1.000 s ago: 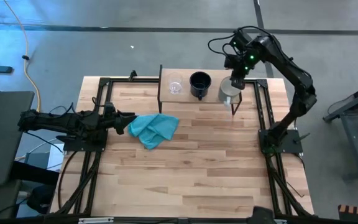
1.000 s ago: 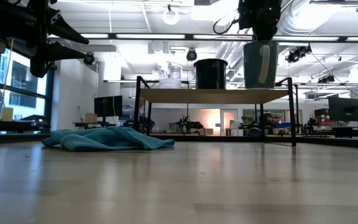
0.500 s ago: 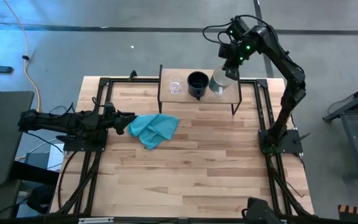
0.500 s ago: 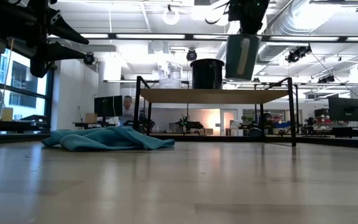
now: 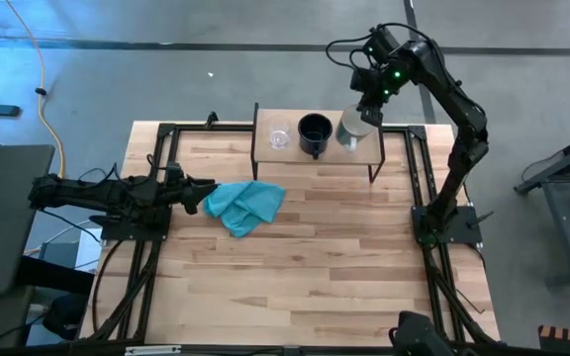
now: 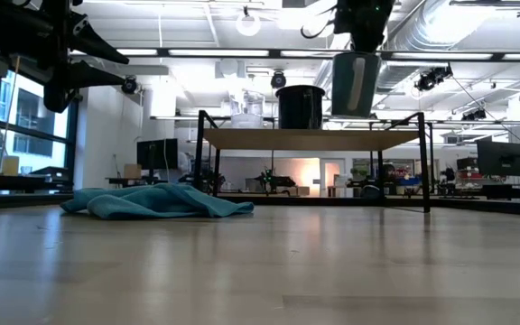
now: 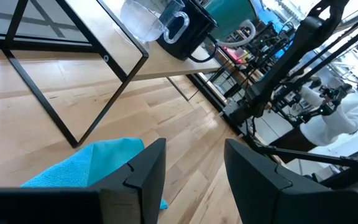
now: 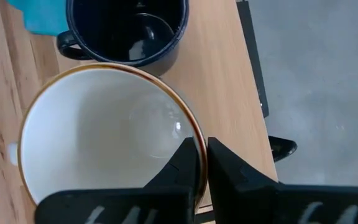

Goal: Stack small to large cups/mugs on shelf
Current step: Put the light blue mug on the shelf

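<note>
The pale grey-white mug [image 5: 352, 130] hangs from my right gripper [image 5: 369, 109] above the right part of the shelf [image 5: 295, 150], next to the black mug [image 5: 316, 132]. In the low view the pale mug [image 6: 355, 83] is clear of the shelf board [image 6: 310, 138]. The black mug [image 6: 301, 106] and the clear glass cup [image 5: 279, 137] stand on their bases on the shelf. My left gripper [image 5: 209, 193] is open and empty at the table's left, beside a teal cloth [image 5: 245, 205]. My right gripper holds the pale mug by its rim [image 8: 194, 134], one finger inside the mug and one outside. The fingers come from above, pointing down. The mug hangs about upright below them, lifted clear of the shelf, with its mouth up.
The teal cloth [image 6: 152, 200] lies crumpled on the tabletop in front of the shelf's left end. Black frame rails [image 5: 156, 178] run along the table's left and right sides. A person [image 7: 353, 112] shows in the room beyond the table.
My right gripper has lifted the pale mug off the shelf's right end and carried it toward the table's left, up to the black mug. The mug now hangs clear above the shelf; in the last half second it has barely moved.
</note>
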Controlling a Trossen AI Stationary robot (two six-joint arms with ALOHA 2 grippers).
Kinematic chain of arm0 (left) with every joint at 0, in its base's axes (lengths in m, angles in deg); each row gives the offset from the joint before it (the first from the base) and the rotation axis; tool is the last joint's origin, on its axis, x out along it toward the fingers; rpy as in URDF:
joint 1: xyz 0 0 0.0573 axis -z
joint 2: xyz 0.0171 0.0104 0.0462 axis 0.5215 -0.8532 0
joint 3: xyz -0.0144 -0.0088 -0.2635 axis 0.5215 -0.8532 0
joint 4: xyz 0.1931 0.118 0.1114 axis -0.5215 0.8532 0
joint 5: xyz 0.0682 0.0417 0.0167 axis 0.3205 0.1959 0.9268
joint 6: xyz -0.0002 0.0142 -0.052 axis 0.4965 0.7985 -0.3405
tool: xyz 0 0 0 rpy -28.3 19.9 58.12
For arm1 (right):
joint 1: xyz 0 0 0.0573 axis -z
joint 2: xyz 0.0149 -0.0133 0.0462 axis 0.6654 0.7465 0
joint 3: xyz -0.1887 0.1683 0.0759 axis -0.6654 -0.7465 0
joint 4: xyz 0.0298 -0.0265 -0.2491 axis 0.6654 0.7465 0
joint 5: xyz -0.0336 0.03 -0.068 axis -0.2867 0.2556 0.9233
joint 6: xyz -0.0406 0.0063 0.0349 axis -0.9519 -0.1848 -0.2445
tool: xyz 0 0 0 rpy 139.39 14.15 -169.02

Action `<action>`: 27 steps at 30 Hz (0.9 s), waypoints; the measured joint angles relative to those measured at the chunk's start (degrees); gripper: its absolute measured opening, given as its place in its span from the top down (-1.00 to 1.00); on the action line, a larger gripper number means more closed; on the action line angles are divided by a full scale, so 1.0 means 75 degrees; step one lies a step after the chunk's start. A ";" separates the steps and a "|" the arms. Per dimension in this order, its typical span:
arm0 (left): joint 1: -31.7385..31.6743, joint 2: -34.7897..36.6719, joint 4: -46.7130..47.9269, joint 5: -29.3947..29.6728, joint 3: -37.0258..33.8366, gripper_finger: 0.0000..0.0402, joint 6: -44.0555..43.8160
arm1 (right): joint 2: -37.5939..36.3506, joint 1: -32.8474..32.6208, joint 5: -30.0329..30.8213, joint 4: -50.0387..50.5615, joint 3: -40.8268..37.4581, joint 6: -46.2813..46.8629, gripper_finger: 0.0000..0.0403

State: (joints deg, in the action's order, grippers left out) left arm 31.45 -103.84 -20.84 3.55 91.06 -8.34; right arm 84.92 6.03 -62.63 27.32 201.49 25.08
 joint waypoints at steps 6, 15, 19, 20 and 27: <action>0.0000 0.0000 0.0000 0.0000 0.0000 0.24 0.0000 | -0.0012 0.0090 0.0020 -0.0018 -0.0196 0.0009 1.00; 0.0000 0.0000 0.0046 0.0000 0.0000 0.24 0.0009 | -0.0006 0.0118 0.0076 -0.0009 -0.0924 0.0005 1.00; 0.0000 0.0000 0.0117 0.0012 0.0000 0.24 0.0015 | -0.0006 0.0181 0.0079 -0.0015 -0.0953 -0.0032 1.00; 0.0000 0.0000 0.0143 0.0043 0.0000 0.24 0.0022 | -0.0006 0.0186 0.0093 -0.0015 -0.0953 -0.0063 1.00; 0.0000 0.0000 0.0196 0.0146 0.0000 0.24 0.0030 | -0.0006 0.0225 0.0164 -0.0012 -0.0953 -0.0300 1.00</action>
State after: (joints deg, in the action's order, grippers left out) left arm 31.45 -103.84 -19.37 4.65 91.06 -8.11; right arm 84.87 7.72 -61.40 27.23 194.34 22.83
